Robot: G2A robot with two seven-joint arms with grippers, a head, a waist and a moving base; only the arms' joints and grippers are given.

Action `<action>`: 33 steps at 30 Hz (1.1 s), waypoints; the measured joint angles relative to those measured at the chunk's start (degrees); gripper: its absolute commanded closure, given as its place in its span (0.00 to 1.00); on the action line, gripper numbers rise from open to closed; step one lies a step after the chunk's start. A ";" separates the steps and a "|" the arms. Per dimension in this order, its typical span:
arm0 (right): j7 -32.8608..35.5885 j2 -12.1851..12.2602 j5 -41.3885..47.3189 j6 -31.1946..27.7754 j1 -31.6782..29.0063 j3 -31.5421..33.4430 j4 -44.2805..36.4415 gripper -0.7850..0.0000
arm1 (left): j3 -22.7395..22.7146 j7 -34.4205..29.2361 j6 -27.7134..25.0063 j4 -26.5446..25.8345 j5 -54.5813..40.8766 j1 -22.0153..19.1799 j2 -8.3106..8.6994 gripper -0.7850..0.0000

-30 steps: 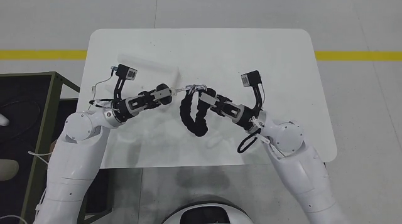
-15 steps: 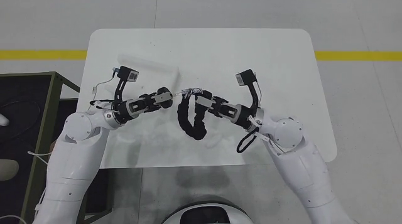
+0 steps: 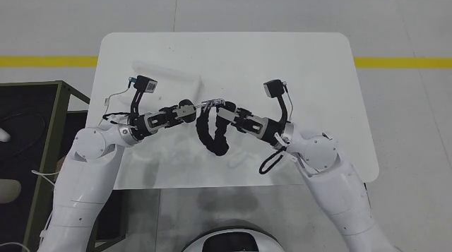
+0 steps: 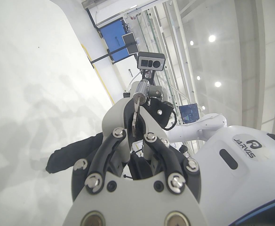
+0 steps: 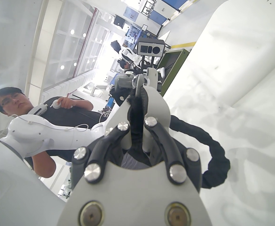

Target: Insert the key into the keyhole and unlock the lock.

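**Key tip at the keyhole, both grippers clamped**

The left gripper (image 4: 134, 110) is closed tight on the key (image 4: 135, 119), pinching its broad end so the blade sticks out ahead. The blade's tip meets the keyhole (image 4: 137, 99) in the face of the silver lock cylinder (image 4: 141, 90). I cannot tell how deep it sits. The right gripper (image 5: 137, 105) is clamped on the lock's black fabric-sleeved cable (image 5: 215, 158) just behind the cylinder, holding it up above the white table (image 3: 296, 61).

From above, the two grippers face each other tip to tip over the middle of the table, almost touching. The cable droops from the right one in a loop toward the robot's side. The left wrist view gives the cylinder's face and the key's blade head-on. The right wrist view shows the cylinder from behind, with the cable curling away over the tabletop. In the top view the key is too small to make out clearly.
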 measured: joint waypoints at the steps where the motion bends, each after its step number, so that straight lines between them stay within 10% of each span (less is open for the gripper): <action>1: -0.05 0.00 0.77 0.19 -0.01 0.16 0.17 1.00 | 0.00 0.04 -0.06 0.01 -0.20 0.03 0.00 1.00; 16: 2.76 0.50 8.36 2.17 -0.91 3.26 0.17 1.00 | -0.98 0.97 -0.29 0.17 -1.83 -0.12 0.12 1.00; 33: 3.20 0.58 18.19 7.88 -2.60 4.55 -1.01 1.00 | -5.21 9.33 -17.38 -4.98 13.50 0.47 0.19 1.00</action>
